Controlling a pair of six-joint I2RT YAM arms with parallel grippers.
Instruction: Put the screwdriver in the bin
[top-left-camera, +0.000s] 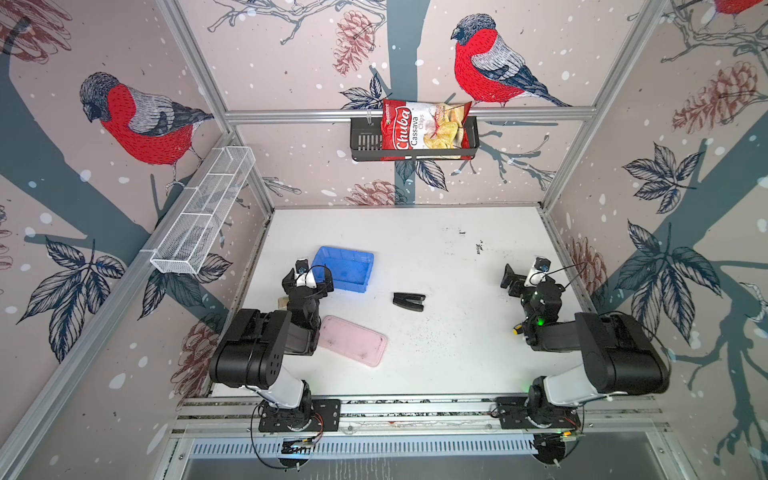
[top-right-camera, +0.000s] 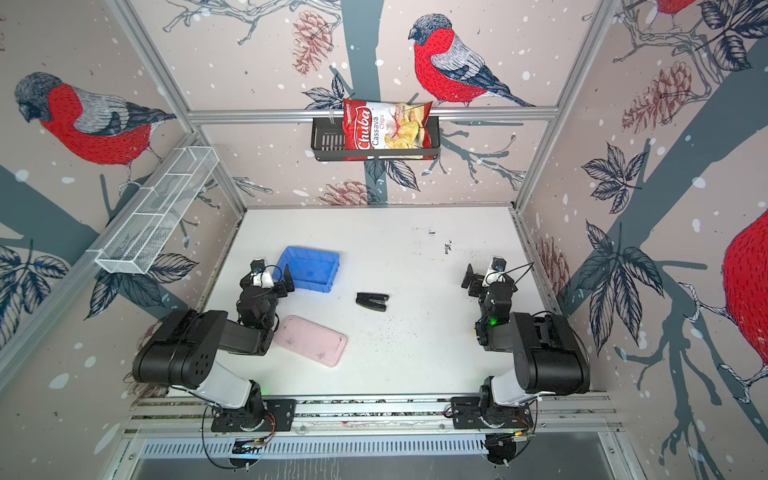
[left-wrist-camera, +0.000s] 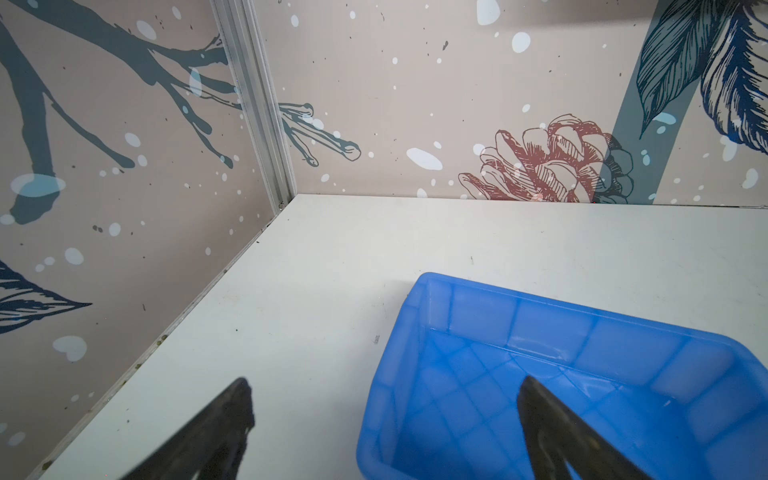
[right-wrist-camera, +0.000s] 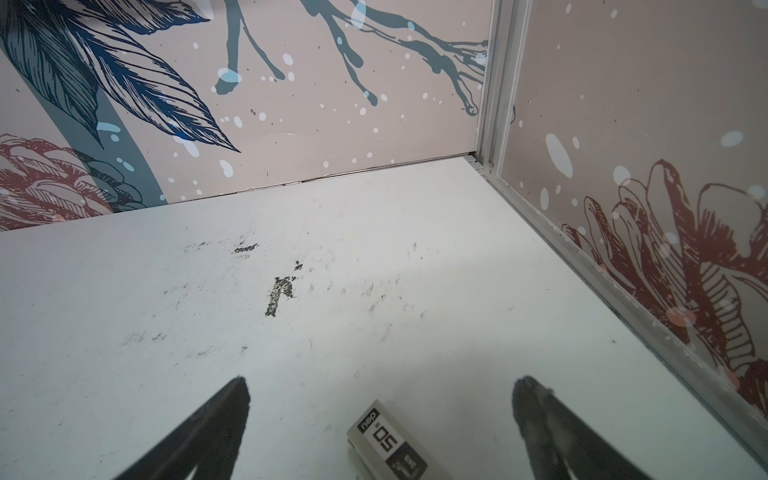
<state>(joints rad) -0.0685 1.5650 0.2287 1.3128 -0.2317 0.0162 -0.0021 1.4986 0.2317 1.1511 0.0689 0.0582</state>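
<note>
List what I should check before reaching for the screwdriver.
1. The right gripper is open and empty: ok.
2. The left gripper is open and empty: ok.
3. The bin is upright with nothing inside: ok.
4. The screwdriver is located: ok, though only its yellow end shows in a top view.
5. Its shaft direction is known: cannot tell, the right arm covers it.
6. The small white box is touched by neither jaw: ok.
</note>
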